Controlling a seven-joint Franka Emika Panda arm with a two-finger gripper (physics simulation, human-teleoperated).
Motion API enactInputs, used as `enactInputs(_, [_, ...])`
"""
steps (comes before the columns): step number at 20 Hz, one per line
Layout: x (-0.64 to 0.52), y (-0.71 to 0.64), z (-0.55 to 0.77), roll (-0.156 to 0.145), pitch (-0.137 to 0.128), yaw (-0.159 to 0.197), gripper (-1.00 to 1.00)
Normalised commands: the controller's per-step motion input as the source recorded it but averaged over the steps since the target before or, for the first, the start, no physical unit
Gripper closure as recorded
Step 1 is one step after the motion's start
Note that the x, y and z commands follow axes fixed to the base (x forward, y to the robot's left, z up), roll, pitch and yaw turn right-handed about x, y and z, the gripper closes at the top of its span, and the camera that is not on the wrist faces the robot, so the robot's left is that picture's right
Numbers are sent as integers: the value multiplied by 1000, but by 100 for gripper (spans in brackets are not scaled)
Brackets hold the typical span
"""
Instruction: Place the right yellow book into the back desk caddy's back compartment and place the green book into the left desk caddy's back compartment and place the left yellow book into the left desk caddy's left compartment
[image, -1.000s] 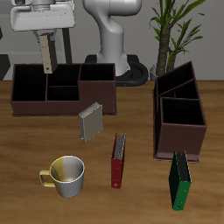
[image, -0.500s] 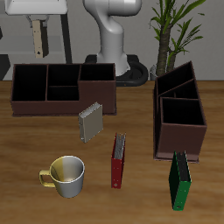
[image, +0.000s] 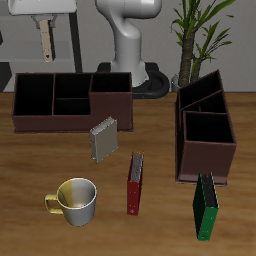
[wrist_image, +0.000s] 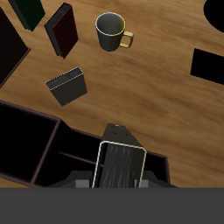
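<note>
My gripper (image: 45, 27) is high above the back desk caddy (image: 70, 100) and is shut on the right yellow book (image: 45, 48), which hangs upright below the fingers. In the wrist view the book (wrist_image: 121, 156) is clamped in the gripper (wrist_image: 118, 178), with the caddy's dark compartments (wrist_image: 35, 140) beneath it. The other yellow book (image: 103, 140) stands on the table in front of that caddy; it also shows in the wrist view (wrist_image: 66, 86). The green book (image: 205, 207) stands near the front edge, in front of the left desk caddy (image: 206, 135).
A red book (image: 135, 183) stands near the table's middle and a yellow-lined mug (image: 75, 200) sits nearer the front edge. A potted plant (image: 195, 30) and the robot's base (image: 128, 50) are at the back.
My gripper has risen with the yellow book from just above the back caddy to high over it. In the last half second it hardly moved.
</note>
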Motion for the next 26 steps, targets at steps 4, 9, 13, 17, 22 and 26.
enactInputs(4, [-142,96,144,23,-5,241,100])
enactInputs(9, [-332,138,141,26,3,235,100])
enactInputs(13, [-204,89,20,-59,6,319,100])
enactInputs(17, [-329,96,58,-28,22,306,100])
enactInputs(22, [-135,-177,-29,-107,-7,335,100])
enactInputs(26, [-147,-256,76,-85,-32,288,100])
